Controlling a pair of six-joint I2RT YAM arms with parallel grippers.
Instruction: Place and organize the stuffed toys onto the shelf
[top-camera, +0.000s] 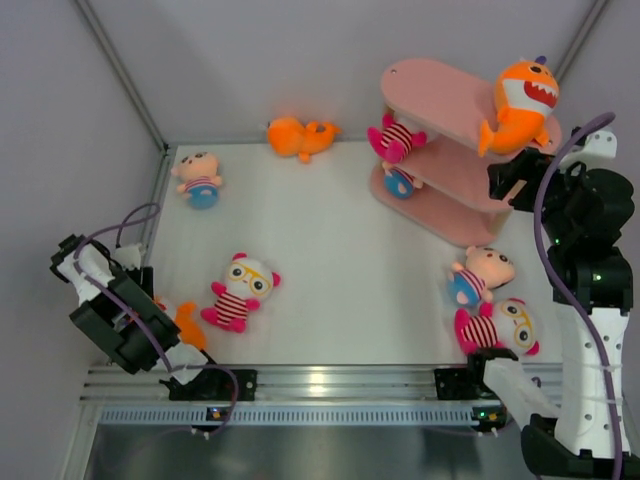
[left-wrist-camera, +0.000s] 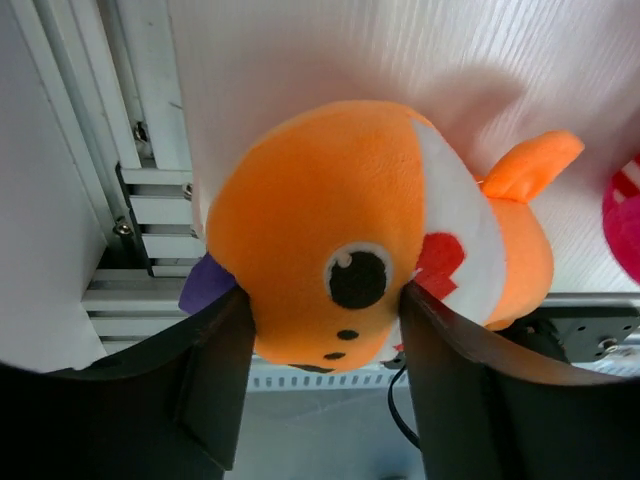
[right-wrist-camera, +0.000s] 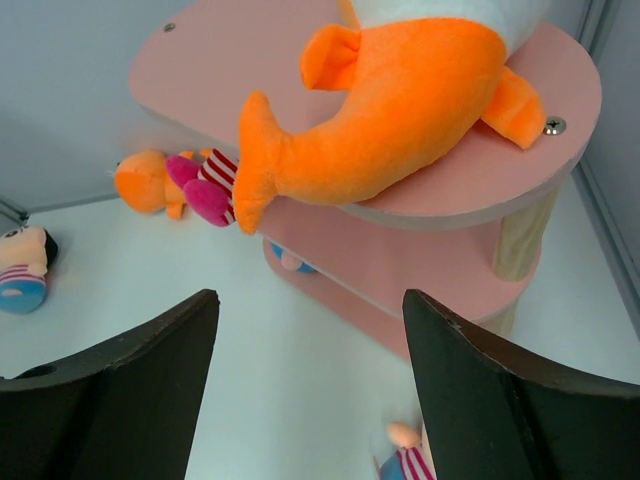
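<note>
An orange shark (left-wrist-camera: 340, 230) is at the near-left corner of the tabletop (top-camera: 350, 260). Its head is between the two fingers of the left gripper (left-wrist-camera: 322, 295), which are still open and starting to close around it. At the far-right corner stands the pink shelf (top-camera: 430, 90), with a second shark (top-camera: 520, 105) lying on its top board. The right gripper (right-wrist-camera: 308, 300) hangs just beside that board, fingers wide apart and holding nothing.
</note>
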